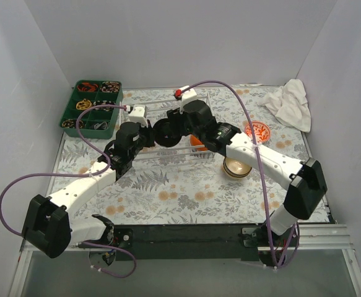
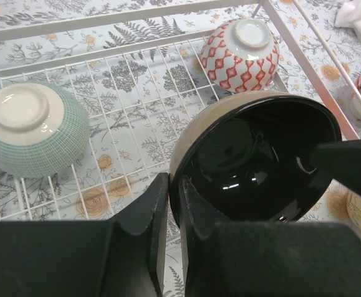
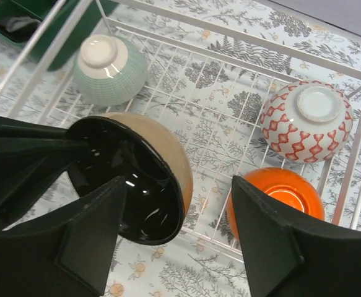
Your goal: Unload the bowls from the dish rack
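My left gripper [image 2: 173,199] is shut on the rim of a tan bowl with a glossy black inside [image 2: 254,161], held tilted on its side above the white wire dish rack [image 2: 118,15]. In the top view the left gripper [image 1: 150,135] and the bowl [image 1: 166,132] meet my right gripper [image 1: 180,122] over the rack [image 1: 157,101]. My right gripper [image 3: 180,216] is open, its jaws either side of the bowl's [image 3: 168,154] far wall. A pale green bowl [image 3: 109,71], a red-patterned bowl [image 3: 307,120] and an orange bowl [image 3: 285,192] sit upside down in the rack.
A stack of bowls [image 1: 237,166] and a red-patterned bowl [image 1: 257,131] stand on the floral table right of the rack. A white cloth [image 1: 288,102] lies at the back right. A green compartment tray [image 1: 91,105] stands at the back left.
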